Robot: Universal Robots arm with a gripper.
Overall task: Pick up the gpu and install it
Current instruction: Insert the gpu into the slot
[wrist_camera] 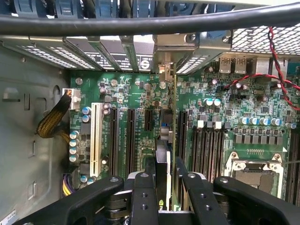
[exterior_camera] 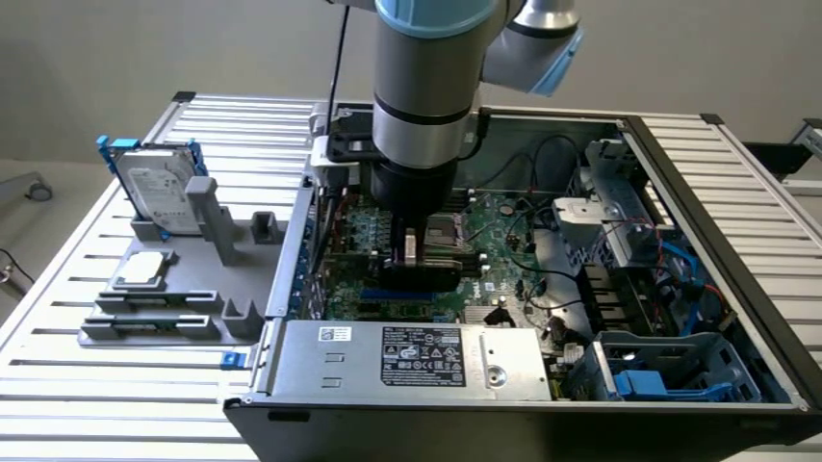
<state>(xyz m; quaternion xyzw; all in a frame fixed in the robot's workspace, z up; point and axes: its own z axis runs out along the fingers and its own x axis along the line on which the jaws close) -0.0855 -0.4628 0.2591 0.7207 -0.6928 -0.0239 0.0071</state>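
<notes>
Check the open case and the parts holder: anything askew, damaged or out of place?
Nothing stands out. The gripper holds the gpu upright, edge-down over the motherboard slots and in line with them. The hard drive stands in its gray holder outside the case. Nothing looks spilled or broken.

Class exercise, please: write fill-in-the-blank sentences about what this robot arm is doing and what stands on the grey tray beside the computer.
1. The gripper is closed on the ____, a thin card held edge-on over the motherboard.
2. The arm reaches down into the open computer ____.
3. On the grey tray, the hard drive stands upright in a ____ frame.
Missing words: gpu; case; blue.
</notes>
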